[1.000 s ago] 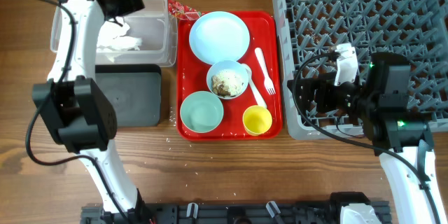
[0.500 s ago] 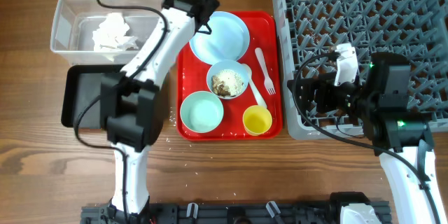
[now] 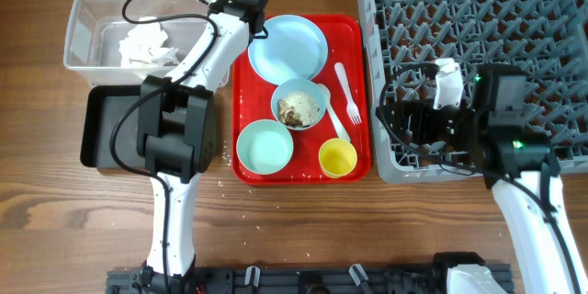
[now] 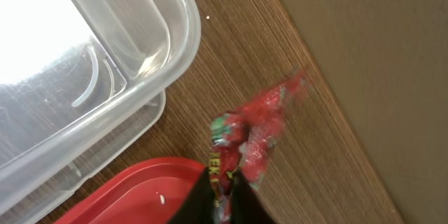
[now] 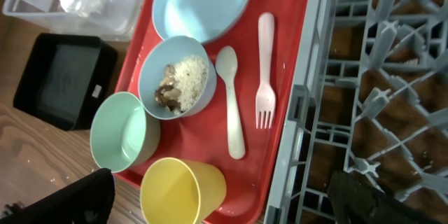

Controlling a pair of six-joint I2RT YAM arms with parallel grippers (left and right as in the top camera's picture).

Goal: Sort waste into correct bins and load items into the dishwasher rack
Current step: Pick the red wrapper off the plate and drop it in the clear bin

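My left gripper point(image 4: 227, 190) is shut on the small red shiny wrapper point(image 4: 255, 131), just past the red tray's back left corner and beside the clear tub point(image 4: 105, 56). From overhead the left gripper point(image 3: 237, 6) hides the wrapper. The crumpled napkin point(image 3: 145, 46) lies in the clear tub point(image 3: 92, 9). On the tray sit a plate point(image 3: 288, 48), a bowl of rice and scraps point(image 3: 299, 105), an empty bowl point(image 3: 265, 145), a yellow cup point(image 3: 337, 157), a fork point(image 3: 347, 92) and a spoon point(image 3: 333, 121). My right gripper point(image 5: 217, 199) hangs open and empty over the rack's point(image 3: 478, 18) left edge.
The black tray point(image 3: 106, 129) lies in front of the clear tub, left of the red tray point(image 3: 354, 28). Rice grains are scattered on the wood by the tray's front left corner point(image 3: 223, 161). The left arm's links stretch over the black tray's right side.
My left arm swung right from over the clear tub to the red tray's back left corner and closed on the wrapper. The right arm barely shifted.
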